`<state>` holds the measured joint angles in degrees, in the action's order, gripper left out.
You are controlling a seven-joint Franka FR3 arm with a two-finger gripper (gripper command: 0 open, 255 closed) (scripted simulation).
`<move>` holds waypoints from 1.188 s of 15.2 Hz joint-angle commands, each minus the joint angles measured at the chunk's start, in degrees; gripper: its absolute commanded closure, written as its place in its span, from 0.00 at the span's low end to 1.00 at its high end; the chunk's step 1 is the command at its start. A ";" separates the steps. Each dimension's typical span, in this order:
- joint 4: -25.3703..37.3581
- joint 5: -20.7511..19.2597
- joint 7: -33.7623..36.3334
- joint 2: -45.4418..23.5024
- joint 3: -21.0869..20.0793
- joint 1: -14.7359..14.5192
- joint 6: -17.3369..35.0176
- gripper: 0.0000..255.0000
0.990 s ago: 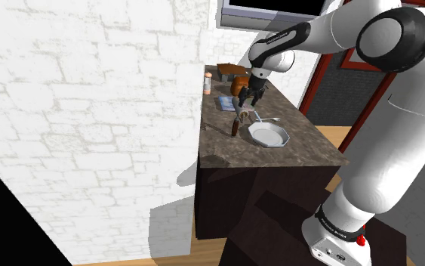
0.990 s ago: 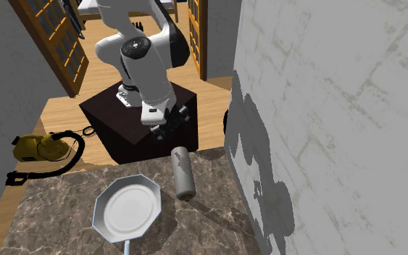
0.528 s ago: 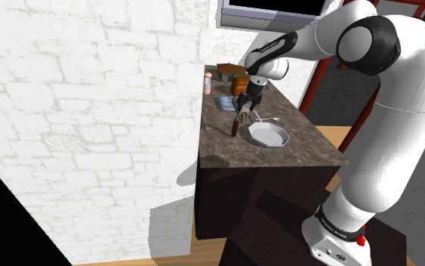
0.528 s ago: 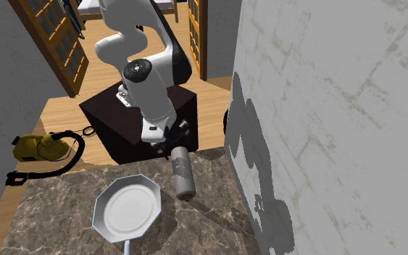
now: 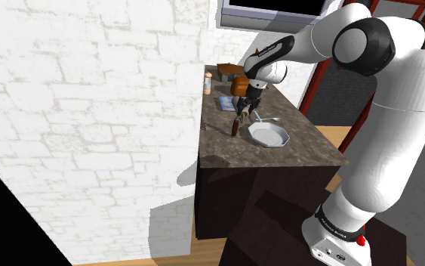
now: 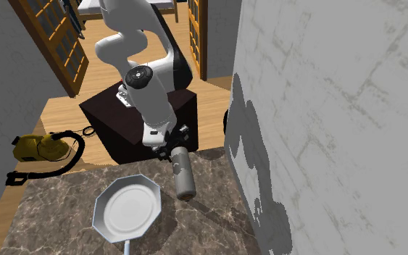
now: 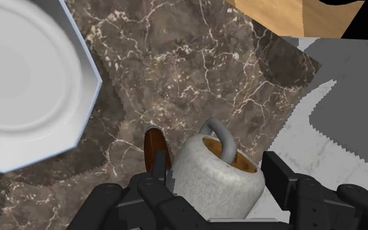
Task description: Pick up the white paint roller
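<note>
Roller: grey-white speckled cylinder standing upright on the counter. It sits between the plate and the wall, and is left of the plate in the shoulder view.
Roller end: in the second exterior view the top end appears in front of the far counter edge, but the base is well in from it.
Handle: brown, is alongside the cylinder on the plate side. A bent grey wire joins it to the cylinder's end.
Gripper: at the top end of the upright roller. The fingers are spread wide, one on each side of the cylinder.
Grip: not clamped. The wall-side finger shows a thin gap to the cylinder. The other finger sits down by the handle, and I can't tell whether it touches.
Plate: white, eight-sided, flat on the counter. It is near the roller but not touching it.
Counter: dark veined stone top, set against the white brick wall.
Far end of counter, shoulder view: an orange item, a blue item and a small bottle, all well apart from the roller. They are too small to identify.
Arm: white, rises from the stand at the shoulder view's lower right. It bends up and left, then down to the counter.
Floor: wood, with a yellow vacuum left of the stand in the second exterior view.
</note>
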<state>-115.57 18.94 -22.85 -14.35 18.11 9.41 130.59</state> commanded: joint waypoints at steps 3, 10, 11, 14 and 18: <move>-0.03 0.03 -0.05 -0.15 -0.01 0.02 0.03 1.00; 1.05 -1.26 1.20 1.61 0.36 -0.24 -2.58 1.00; 1.33 -1.55 1.47 2.01 0.44 -0.28 -3.21 1.00; 2.27 -2.38 2.27 3.15 0.65 -0.40 -5.14 1.00; 3.71 -3.37 3.26 4.53 0.87 -0.51 -7.76 1.00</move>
<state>-112.05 15.81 -19.75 -10.26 18.90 8.90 123.38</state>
